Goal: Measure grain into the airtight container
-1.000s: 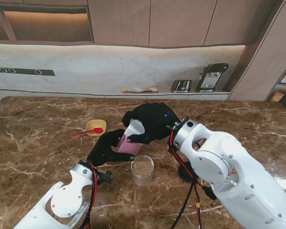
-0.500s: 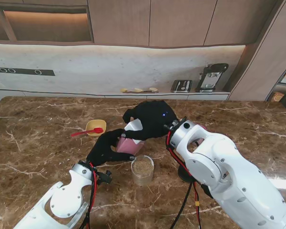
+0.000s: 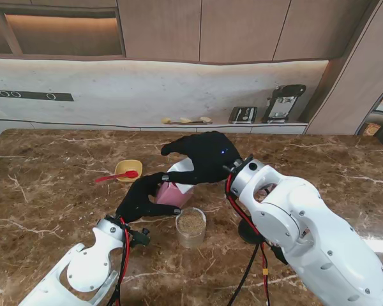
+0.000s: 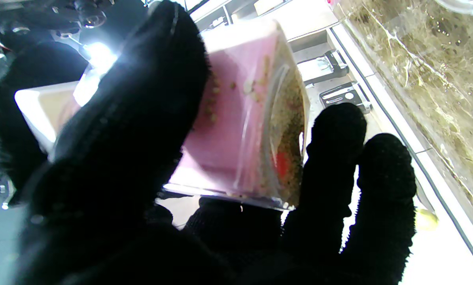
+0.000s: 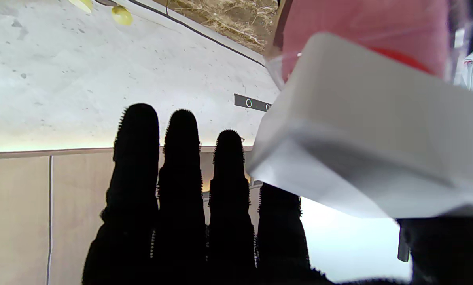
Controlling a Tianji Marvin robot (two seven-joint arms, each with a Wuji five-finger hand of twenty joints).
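The left hand [image 3: 142, 196] grasps the pink grain container [image 3: 172, 193] near the middle of the table [image 3: 45, 197]. The right hand [image 3: 204, 156] rests on its white lid [image 3: 182, 172]; whether it grips it, I cannot tell. The clear jar [image 3: 191, 226], toward the near edge, already holds much grain, so measuring seems mostly done.

stand: high, looking down, wide | wrists: close, along fingers | shared: pink container [image 3: 172, 192]
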